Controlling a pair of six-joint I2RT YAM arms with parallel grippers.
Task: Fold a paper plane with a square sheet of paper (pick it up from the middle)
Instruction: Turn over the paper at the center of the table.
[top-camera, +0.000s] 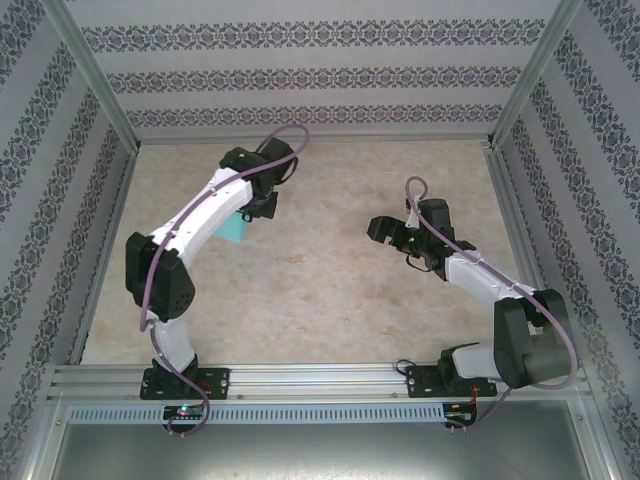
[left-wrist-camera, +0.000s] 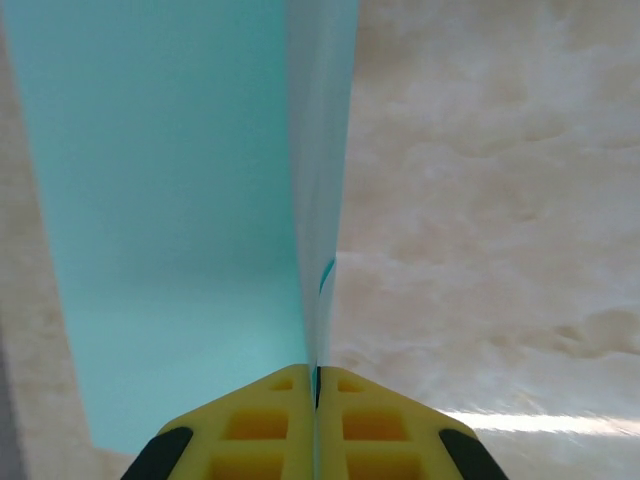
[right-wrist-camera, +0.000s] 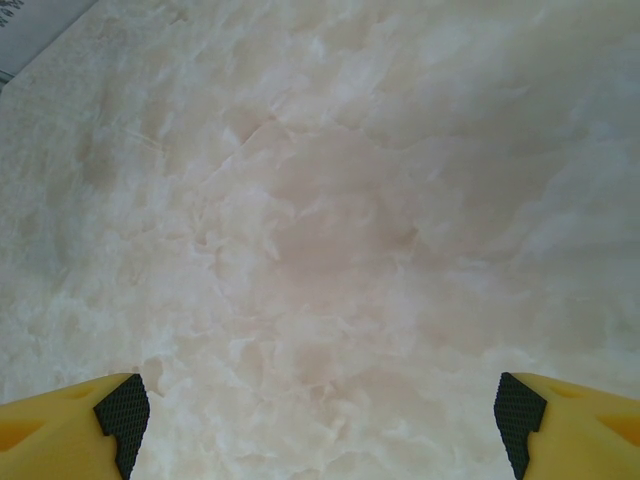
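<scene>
Paper (left-wrist-camera: 180, 220) sits clamped in left gripper (left-wrist-camera: 316, 372); right gripper (right-wrist-camera: 320, 410) gapes wide above table (right-wrist-camera: 320, 200).

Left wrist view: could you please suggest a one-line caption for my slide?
Left jaws shut on the folded turquoise paper, with the marbled table behind.

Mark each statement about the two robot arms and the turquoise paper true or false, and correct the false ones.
1. The left fingers are shut on the turquoise paper. True.
2. The right fingers grip a second sheet. False: they stand wide open with nothing between them, above the bare table.
3. The paper sits on the right half of the table. False: it is on the left side, tucked beside the left arm in the overhead view.
4. The table has a pale, marbled surface. True.
</scene>
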